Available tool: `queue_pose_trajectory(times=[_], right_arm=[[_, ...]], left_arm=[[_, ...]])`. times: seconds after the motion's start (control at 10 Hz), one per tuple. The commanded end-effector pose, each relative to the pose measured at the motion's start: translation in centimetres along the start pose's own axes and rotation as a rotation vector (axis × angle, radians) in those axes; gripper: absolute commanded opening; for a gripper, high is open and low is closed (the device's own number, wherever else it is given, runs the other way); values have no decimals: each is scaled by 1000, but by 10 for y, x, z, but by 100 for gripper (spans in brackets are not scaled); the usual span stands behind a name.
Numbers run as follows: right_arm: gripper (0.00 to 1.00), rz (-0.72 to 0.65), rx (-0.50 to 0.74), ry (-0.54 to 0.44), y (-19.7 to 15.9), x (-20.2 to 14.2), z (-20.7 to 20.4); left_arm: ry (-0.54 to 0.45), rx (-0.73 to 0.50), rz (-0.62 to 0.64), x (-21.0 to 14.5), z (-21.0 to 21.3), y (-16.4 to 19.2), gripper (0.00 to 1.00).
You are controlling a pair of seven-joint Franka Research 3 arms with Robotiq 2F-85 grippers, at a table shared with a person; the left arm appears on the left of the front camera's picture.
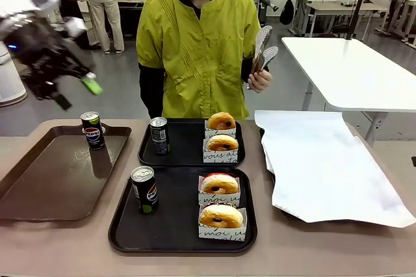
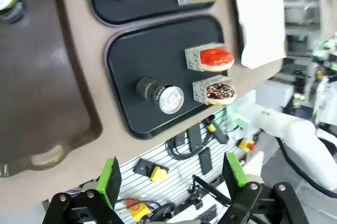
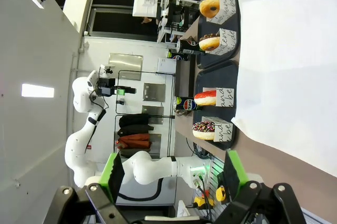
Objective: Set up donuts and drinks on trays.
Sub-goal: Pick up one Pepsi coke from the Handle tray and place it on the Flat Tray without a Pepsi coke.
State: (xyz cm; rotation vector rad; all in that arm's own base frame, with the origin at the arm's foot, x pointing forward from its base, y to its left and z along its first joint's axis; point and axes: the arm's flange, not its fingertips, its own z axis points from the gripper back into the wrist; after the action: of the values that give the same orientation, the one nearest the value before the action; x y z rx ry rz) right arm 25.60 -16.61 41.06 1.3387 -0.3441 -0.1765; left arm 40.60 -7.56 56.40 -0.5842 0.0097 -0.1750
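Observation:
Two black trays lie mid-table. The far tray [image 1: 188, 148] holds a can [image 1: 158, 135] and two boxed donuts, one golden and one chocolate-topped. The near tray [image 1: 174, 220] holds a can [image 1: 144, 189], a red donut [image 1: 220, 184] and a chocolate donut [image 1: 221, 216]. My left gripper [image 1: 78, 93] hangs open and empty, high above the table's left. From its wrist [image 2: 171, 179] I look down on the near tray [image 2: 142, 61], its can [image 2: 167, 98] and red donut [image 2: 216, 58]. My right gripper [image 3: 171, 174] is open and empty, off the table's right side.
A long brown tray [image 1: 45, 179] at the left carries one Pepsi can [image 1: 93, 129]. A white-paper-lined tray [image 1: 325, 166] lies at the right. The person in a yellow-green jacket stands at the far side holding tongs [image 1: 263, 49].

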Motion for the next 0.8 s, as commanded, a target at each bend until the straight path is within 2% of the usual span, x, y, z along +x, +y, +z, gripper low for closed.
queue_pose_trajectory(times=[0.0, 0.2, 0.4, 0.6, 0.7], right_arm=[[100, 11, 14, -8, 0, 2, -2], [100, 11, 14, -8, 0, 2, -2], [100, 11, 14, -8, 0, 2, -2], [100, 11, 14, -8, 0, 2, -2], [100, 11, 14, -8, 0, 2, -2]], left_arm=[[-69, -216, 27, -40, 26, 67, 100], [-133, -404, 44, -61, 47, 122, 100], [-214, -542, 44, -112, 45, 166, 100], [-280, -560, 94, -125, 48, 193, 100], [-280, -502, 85, -135, 43, 185, 100]])
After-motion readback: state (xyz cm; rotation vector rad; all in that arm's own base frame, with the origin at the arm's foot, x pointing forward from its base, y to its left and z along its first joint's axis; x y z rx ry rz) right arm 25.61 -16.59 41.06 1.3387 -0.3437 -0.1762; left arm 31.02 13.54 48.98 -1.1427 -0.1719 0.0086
